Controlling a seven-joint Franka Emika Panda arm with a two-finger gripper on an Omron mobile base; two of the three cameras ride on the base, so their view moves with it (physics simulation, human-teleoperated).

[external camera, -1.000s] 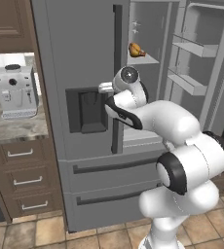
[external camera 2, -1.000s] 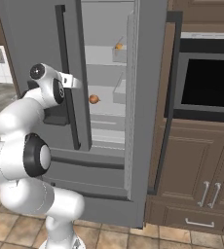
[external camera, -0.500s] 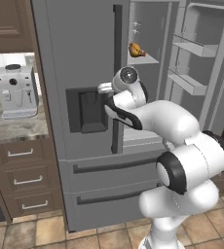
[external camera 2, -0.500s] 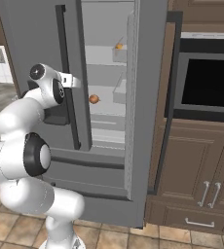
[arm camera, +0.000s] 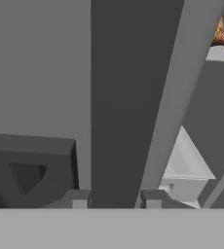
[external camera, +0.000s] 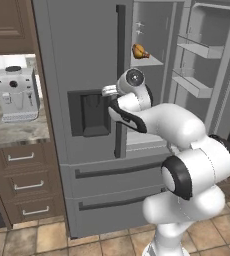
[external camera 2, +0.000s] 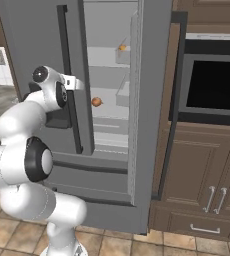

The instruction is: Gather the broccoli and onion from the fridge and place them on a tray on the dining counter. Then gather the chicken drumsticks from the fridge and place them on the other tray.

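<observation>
Claw narrower around handle, arm unmoved

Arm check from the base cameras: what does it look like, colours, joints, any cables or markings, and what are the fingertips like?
The arm is glossy white with rounded, bulbous links and dark grey to black bands at the joints. A round grey cap with a dark centre sits at the wrist. No cables or markings are visible. In the hand view, the gripper ends in two small, blocky dark grey fingertips.
</observation>
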